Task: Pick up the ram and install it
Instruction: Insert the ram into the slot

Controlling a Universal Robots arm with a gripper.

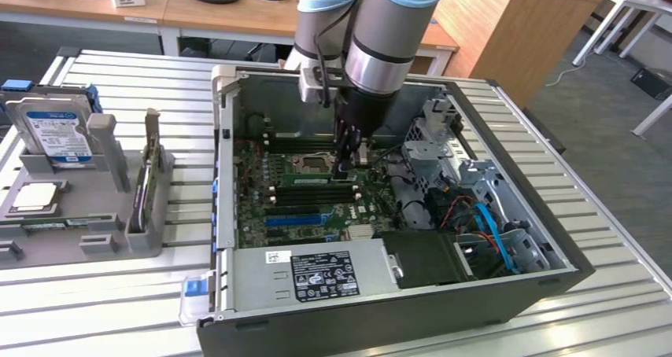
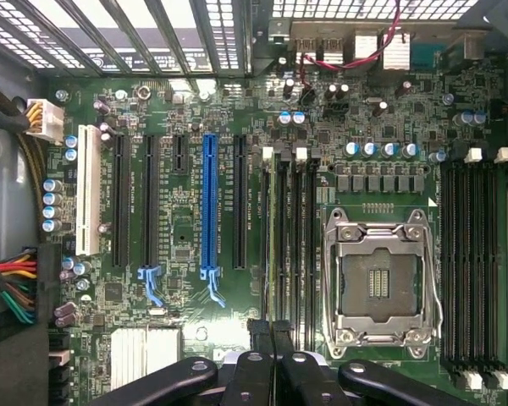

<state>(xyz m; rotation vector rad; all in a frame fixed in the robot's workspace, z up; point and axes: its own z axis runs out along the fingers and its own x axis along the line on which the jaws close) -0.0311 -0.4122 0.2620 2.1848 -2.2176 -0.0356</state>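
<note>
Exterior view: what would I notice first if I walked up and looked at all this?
Probably the big silver and blue robot arm that reaches down into the open computer case in the middle, with its end effector low inside it. At the exterior view's left, a blue-labelled hard drive stands upright. In the wrist view, one bright blue slot stands out among the black ones.

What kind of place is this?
Likely a robotics lab or workshop: an open computer case on a slatted metal bench, a hard drive in a grey holder, wooden desks behind.
</note>
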